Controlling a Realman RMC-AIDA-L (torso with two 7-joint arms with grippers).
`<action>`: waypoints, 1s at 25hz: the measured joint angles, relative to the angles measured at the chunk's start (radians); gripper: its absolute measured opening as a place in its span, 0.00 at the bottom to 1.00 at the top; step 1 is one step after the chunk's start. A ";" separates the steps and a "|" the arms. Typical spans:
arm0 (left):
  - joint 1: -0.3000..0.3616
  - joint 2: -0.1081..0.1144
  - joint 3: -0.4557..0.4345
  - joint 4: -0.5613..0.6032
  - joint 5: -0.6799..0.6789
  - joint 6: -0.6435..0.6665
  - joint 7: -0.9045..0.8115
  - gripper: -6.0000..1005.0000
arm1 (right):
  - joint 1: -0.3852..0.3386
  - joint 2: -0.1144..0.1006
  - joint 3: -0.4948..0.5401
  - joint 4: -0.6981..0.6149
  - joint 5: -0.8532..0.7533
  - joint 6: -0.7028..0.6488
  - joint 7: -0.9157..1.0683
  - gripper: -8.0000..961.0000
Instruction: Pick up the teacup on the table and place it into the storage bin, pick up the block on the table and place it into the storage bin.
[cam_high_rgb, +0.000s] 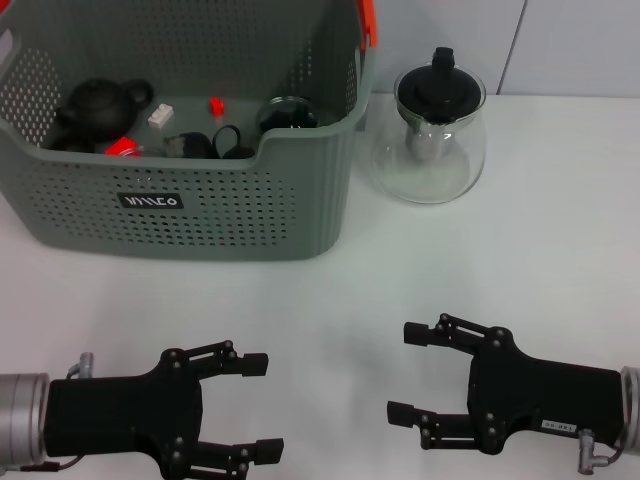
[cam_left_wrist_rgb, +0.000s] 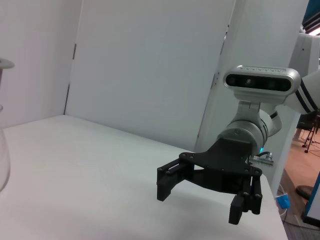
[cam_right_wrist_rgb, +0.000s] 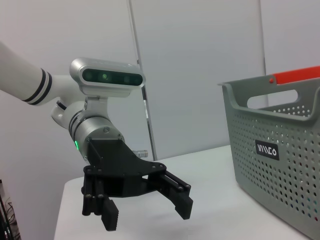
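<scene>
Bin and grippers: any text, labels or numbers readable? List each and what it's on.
Bin: black label with white stylised lettering, also seen in the right wrist view; I can't read it with certainty.
Right gripper: small white sticker with print, too small to read.
Left gripper: no text visible.

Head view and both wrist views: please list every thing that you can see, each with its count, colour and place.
basket: one, grey with holes, black label, orange-red handle piece, far left on the table.
teapot in basket: one, black, left part of the basket.
small items in basket: several, red, white and black; exact kinds cannot be told.
glass teapot: one, clear with black lid, on the table to the right of the basket.
table: one, white.
left pincer: one, black, open, low at the near left, holding nothing.
right pincer: one, black, open, low at the near right, holding nothing.
</scene>
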 joint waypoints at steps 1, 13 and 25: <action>0.000 0.000 0.000 0.000 0.000 0.000 0.000 0.91 | -0.001 0.000 0.000 0.000 0.000 0.000 0.000 0.95; 0.002 0.000 0.000 0.000 0.000 0.000 0.000 0.91 | 0.002 0.000 -0.001 0.010 0.000 0.000 0.000 0.95; 0.003 0.000 0.000 0.000 0.000 -0.001 0.000 0.91 | 0.003 0.000 -0.001 0.011 0.000 0.000 0.000 0.95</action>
